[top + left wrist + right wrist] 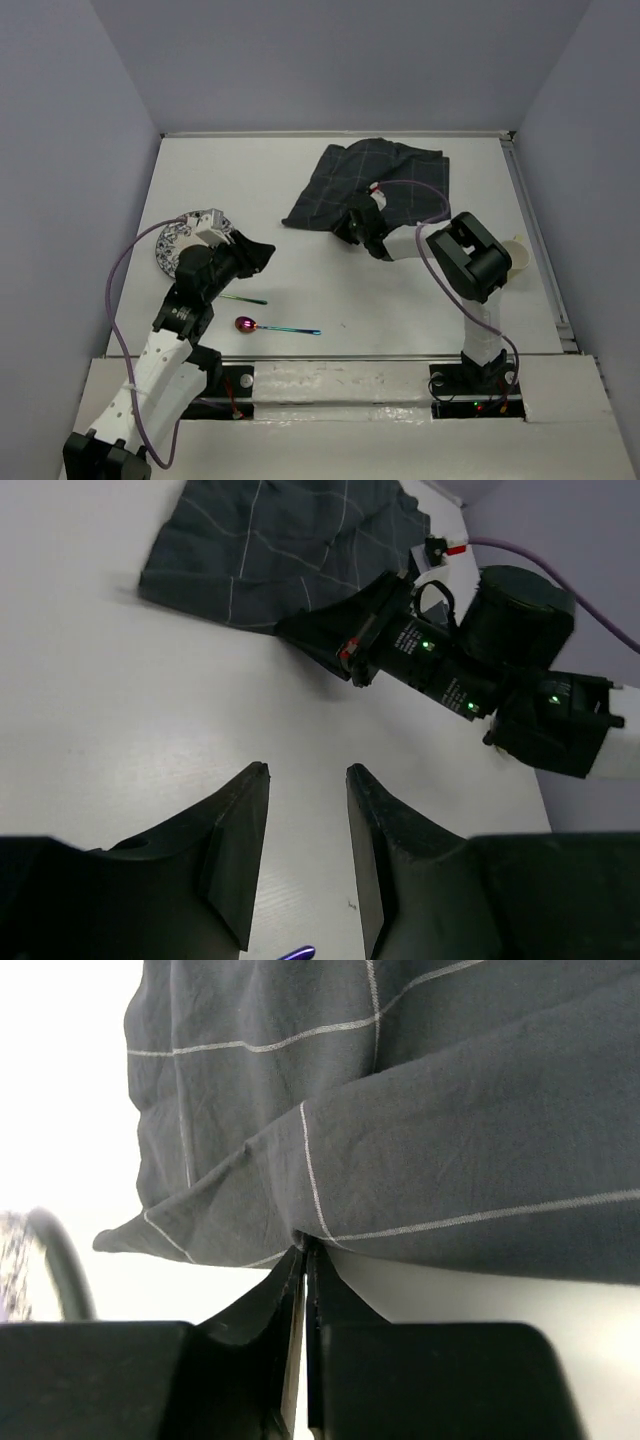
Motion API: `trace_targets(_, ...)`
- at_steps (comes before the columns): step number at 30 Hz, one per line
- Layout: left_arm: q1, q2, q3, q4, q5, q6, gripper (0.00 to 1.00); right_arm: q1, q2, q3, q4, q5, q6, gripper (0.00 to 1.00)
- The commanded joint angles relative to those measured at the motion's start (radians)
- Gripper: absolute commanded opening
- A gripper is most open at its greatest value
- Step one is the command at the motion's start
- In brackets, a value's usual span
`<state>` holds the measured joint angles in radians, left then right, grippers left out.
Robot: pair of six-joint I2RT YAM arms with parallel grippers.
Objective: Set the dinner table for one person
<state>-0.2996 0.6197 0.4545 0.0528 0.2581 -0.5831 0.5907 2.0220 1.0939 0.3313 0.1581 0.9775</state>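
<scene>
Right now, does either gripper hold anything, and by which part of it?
The right gripper is shut on the checked placemat, pinching a fold at the edge nearest the arms. The left gripper is open and holds nothing.

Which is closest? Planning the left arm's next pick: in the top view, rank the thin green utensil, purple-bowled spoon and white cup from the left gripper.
1. thin green utensil, just below the left gripper in the view.
2. spoon, slightly further down.
3. white cup, far right.
</scene>
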Motion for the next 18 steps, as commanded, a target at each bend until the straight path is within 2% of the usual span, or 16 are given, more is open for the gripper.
trace_targets(1,0.001,0.029,-0.100,0.134,-0.083,-0.236,0.47,0.119,-0.061,-0.032,0.065,0.069,0.066,0.24)
trace_targets(4,-0.001,0.080,-0.114,0.137,-0.128,-0.244,0.47,0.129,-0.118,-0.043,0.041,0.034,0.032,0.49)
trace_targets(6,-0.024,0.118,-0.120,0.134,-0.161,-0.239,0.47,0.129,-0.166,-0.081,0.040,0.031,-0.002,0.56)
trace_targets(12,-0.090,0.196,-0.116,0.124,-0.383,-0.253,0.54,0.129,-0.370,-0.215,-0.012,0.000,-0.114,0.56)
trace_targets(15,-0.105,0.239,-0.099,0.154,-0.431,-0.268,0.55,0.129,-0.462,-0.270,-0.032,0.014,-0.164,0.55)
trace_targets(18,-0.108,0.327,-0.071,0.199,-0.499,-0.267,0.56,0.129,-0.539,-0.334,-0.074,0.027,-0.212,0.46)
